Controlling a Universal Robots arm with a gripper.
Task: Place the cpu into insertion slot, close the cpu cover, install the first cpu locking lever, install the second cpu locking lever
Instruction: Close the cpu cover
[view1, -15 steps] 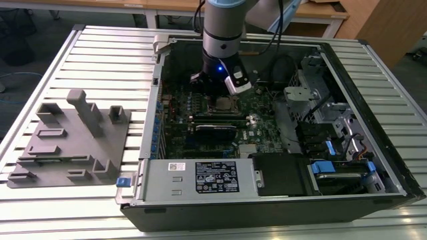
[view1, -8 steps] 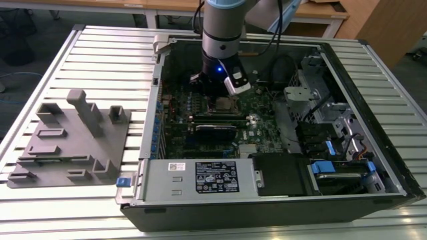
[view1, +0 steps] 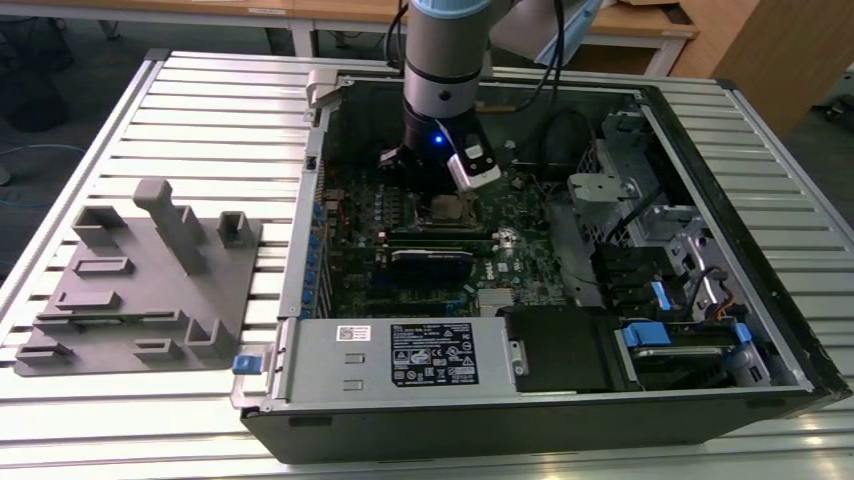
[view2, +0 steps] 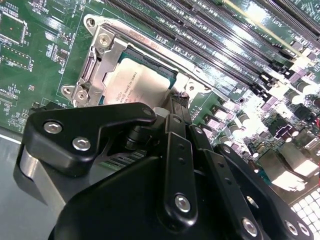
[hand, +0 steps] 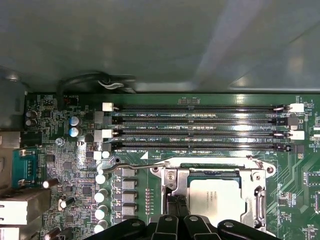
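The cpu (hand: 216, 196) (view2: 134, 84) lies flat in the insertion slot (hand: 210, 162), its silver-grey top showing. Around it the cpu cover (hand: 259, 194) (view2: 101, 59) rests down as a silver frame. One thin wire locking lever (hand: 133, 166) runs along the slot's edge and sticks out sideways over the board. My gripper (hand: 176, 201) (view2: 178, 104) hangs low at the socket's rim, its black fingertips shut together; nothing is pinched between them. In the exterior view the gripper (view1: 449, 196) stands upright over the socket (view1: 450, 210) inside the open computer case.
Long black memory slots (hand: 200, 131) (view2: 230, 47) run beside the socket. Capacitors (hand: 102, 196) stand near the lever's end. The case walls (view1: 315, 240), a power supply box (view1: 400, 355) and drive bays (view1: 667, 300) hem in the board. A grey fixture (view1: 140, 280) sits on the table at the exterior view's left.
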